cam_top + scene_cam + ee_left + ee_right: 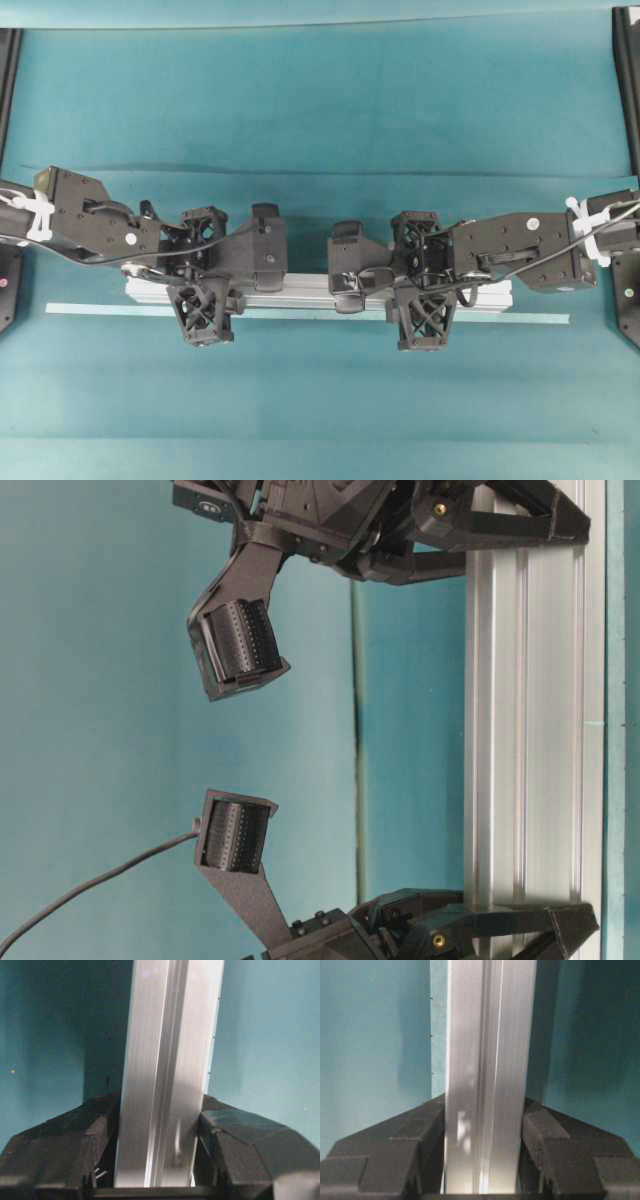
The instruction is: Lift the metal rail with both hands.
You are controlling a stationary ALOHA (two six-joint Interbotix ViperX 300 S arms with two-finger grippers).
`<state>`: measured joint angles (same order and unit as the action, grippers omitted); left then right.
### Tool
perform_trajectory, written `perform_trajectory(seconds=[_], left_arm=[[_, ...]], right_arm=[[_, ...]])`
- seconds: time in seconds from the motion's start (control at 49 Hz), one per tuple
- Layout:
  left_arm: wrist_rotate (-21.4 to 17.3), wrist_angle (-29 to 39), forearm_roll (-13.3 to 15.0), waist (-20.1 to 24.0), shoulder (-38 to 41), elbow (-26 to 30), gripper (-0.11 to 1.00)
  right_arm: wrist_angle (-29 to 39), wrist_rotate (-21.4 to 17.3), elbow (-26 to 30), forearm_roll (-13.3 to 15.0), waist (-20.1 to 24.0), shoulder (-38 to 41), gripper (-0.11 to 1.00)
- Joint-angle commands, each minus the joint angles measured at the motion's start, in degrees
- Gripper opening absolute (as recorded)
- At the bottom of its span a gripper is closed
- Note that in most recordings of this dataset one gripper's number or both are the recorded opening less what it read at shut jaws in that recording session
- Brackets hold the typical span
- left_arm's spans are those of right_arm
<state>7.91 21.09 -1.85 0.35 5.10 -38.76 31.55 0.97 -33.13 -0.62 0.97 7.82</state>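
Observation:
The metal rail (310,290) is a silver grooved bar lying left to right across the middle of the teal table; it also shows in the table-level view (530,730). My left gripper (205,272) straddles it near its left end, one finger on each long side. My right gripper (421,282) straddles it near its right end in the same way. In the left wrist view my left gripper (161,1106) presses both sides of the rail (165,1050). In the right wrist view my right gripper (484,1105) does the same on the rail (487,1035). I cannot tell whether the rail is off the table.
A thin pale-green tape strip (540,318) runs along the table just in front of the rail. Black frame posts stand at the far left (8,80) and far right (628,80) edges. A fold in the teal cover (320,172) runs behind the arms.

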Motion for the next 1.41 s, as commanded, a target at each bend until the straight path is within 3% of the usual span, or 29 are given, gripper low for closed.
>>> perform_trajectory(seconds=[0.0, 0.795, 0.836, 0.959, 1.04, 1.387], left_arm=[[3.7, -0.8, 0.4, 0.3, -0.2, 0.2, 0.37], [3.8, 0.1, 0.4, -0.5, -1.3, 0.1, 0.37], [3.8, 0.2, 0.4, -0.4, -1.3, 0.1, 0.37], [3.8, 0.2, 0.4, -0.5, -1.4, 0.1, 0.37], [3.5, 0.1, 0.3, -0.4, -1.4, -0.1, 0.37], [6.3, -1.5, 0.4, -0.5, -1.2, -0.1, 0.37]], right_arm=[[-0.9, 0.8, 0.1, 0.3, -0.1, 1.0, 0.38], [0.6, 0.1, 1.1, 0.6, -0.2, 1.1, 0.40], [0.8, -0.3, 1.3, 0.6, -0.2, 1.1, 0.46], [0.7, -1.0, 1.1, 0.6, -0.2, 1.0, 0.81], [0.8, -1.3, 1.0, 0.8, -0.2, 0.9, 0.94], [0.5, -5.4, 1.1, 0.9, -0.3, 0.8, 0.95]])
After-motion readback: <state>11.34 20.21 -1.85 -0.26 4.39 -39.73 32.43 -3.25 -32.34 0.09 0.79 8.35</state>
